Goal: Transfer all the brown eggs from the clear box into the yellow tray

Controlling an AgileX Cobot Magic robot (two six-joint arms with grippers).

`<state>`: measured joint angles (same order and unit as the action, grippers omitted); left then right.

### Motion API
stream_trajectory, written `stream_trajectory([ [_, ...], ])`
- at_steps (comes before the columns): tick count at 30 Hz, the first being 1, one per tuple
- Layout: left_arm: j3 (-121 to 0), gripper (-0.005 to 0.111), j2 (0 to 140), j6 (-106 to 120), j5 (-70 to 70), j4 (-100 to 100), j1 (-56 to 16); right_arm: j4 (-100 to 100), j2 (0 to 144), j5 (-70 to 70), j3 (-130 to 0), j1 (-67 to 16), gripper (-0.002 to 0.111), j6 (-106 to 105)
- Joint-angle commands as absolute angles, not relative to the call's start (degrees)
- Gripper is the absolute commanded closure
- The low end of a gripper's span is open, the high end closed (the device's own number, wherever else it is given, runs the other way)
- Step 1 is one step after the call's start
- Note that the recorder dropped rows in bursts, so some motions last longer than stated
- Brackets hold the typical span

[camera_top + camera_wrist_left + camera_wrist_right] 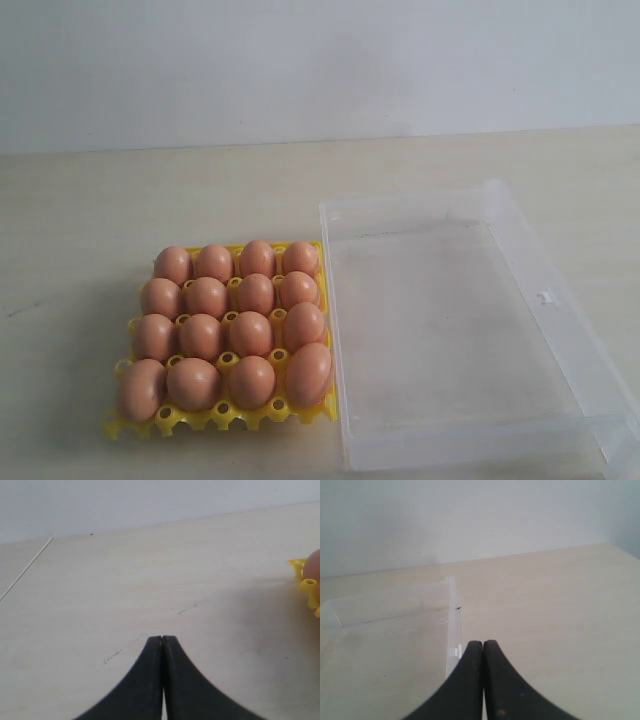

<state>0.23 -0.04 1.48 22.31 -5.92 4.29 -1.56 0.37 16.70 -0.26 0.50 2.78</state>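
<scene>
Several brown eggs (228, 325) fill the cups of the yellow tray (190, 418), which sits left of the clear box (560, 330). The box holds no eggs. Neither arm shows in the exterior view. My left gripper (163, 638) is shut with nothing in it, above bare table; a corner of the yellow tray (307, 585) and one brown egg (314, 566) show at that view's edge. My right gripper (483, 642) is shut and empty, beside the wall of the clear box (451, 625).
The pale wooden table (120, 200) runs back to a white wall (300, 60). The box has a small latch tab (546, 297) on its right wall.
</scene>
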Motion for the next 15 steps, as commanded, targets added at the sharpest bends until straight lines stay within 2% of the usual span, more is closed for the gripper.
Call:
stream_trajectory([
  [1,0.00,0.107,0.00,1.28,21.79,-5.90,4.00,-1.61,0.00,16.61,0.00,1.81,0.108,2.55],
  [15,0.00,0.107,0.00,1.28,21.79,-5.90,4.00,-1.38,0.00,17.59,0.00,1.81,0.108,2.65],
])
